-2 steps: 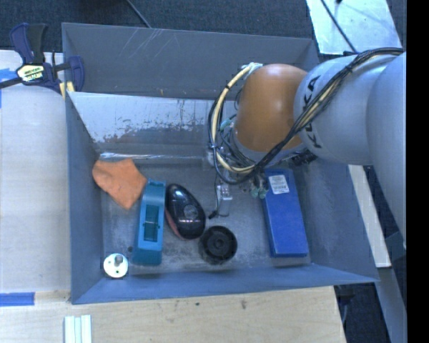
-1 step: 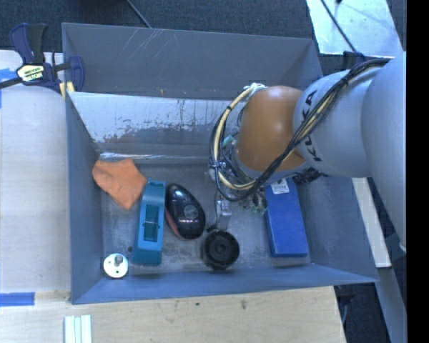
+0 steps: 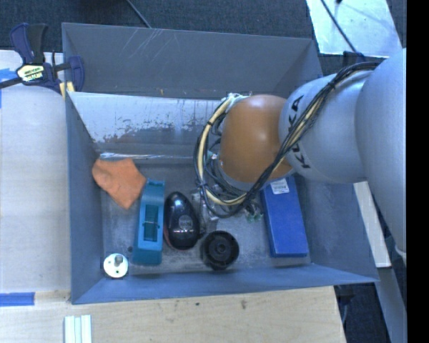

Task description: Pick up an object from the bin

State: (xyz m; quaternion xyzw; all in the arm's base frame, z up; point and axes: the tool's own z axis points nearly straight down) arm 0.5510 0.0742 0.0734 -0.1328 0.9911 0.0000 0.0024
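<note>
orange wrist cover [image 3: 250, 138] hides most of my hand [image 3: 209, 204], low in the middle of the bin [image 3: 86, 213]; whether it is open or grips anything i cannot tell. just beside it lies a black mouse [image 3: 181, 220], with a black round cap [image 3: 219, 250] near.

Single camera views the grey bin [image 3: 200, 66] from above, close and slightly oblique, with the arm [image 3: 343, 134] entering from the right.

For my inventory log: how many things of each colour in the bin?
Orange: 1, crumpled orange cloth
Blue: 2, blue tape dispenser, flat blue box
Black: 2, black computer mouse, black round cap
White: 1, small white disc
Total: 6
</note>
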